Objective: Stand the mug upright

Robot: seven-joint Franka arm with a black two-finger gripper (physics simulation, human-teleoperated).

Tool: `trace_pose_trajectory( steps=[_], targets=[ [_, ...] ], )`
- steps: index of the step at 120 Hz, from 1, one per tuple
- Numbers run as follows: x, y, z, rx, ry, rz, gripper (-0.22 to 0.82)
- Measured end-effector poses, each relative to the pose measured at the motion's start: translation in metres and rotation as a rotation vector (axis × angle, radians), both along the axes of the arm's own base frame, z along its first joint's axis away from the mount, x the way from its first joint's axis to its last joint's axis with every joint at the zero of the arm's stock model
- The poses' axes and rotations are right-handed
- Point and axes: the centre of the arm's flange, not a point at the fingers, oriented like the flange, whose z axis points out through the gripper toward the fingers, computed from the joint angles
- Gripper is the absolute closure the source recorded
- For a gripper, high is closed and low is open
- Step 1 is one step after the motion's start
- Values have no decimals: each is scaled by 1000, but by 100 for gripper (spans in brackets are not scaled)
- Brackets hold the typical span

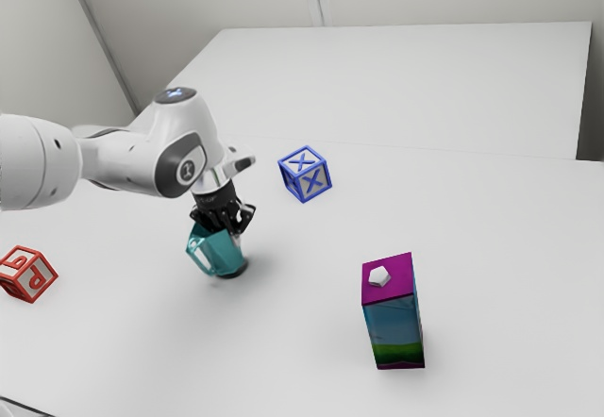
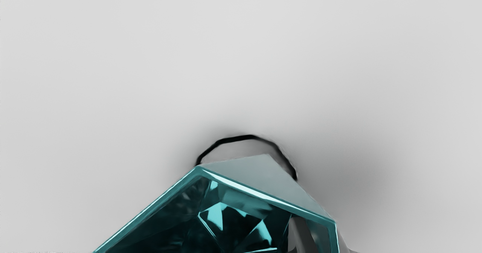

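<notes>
The teal faceted mug [image 1: 221, 253] leans in the exterior view, its handle toward that view's left and its dark-edged base low by the tabletop. My gripper [image 1: 228, 227] is at its upper part, pointing down. In the wrist view the open mouth of the mug [image 2: 226, 196] faces the camera, and a black curved edge shows past its outer wall. There my gripper [image 2: 330, 241] has one finger inside the mouth and the other outside, shut on the wall between them. The fingertips are partly hidden by the mug. Whether the base touches the table I cannot tell.
On the white table [image 1: 283, 341], a blue X block [image 1: 305, 174] sits behind and to the exterior view's right of the mug. A red letter block [image 1: 27, 274] lies at the exterior view's far left. A tall purple-topped box [image 1: 394, 318] stands at the right front.
</notes>
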Motion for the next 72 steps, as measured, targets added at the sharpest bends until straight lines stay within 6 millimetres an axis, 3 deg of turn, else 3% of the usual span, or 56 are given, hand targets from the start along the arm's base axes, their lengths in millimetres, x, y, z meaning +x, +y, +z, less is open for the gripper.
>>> trace_pose_trajectory(
  steps=[37,58,72],
  targets=[
    [1,1,-13,20,28,19,78],
    [2,1,-10,21,24,16,40],
    [6,2,0,25,7,6,23]
  ],
)
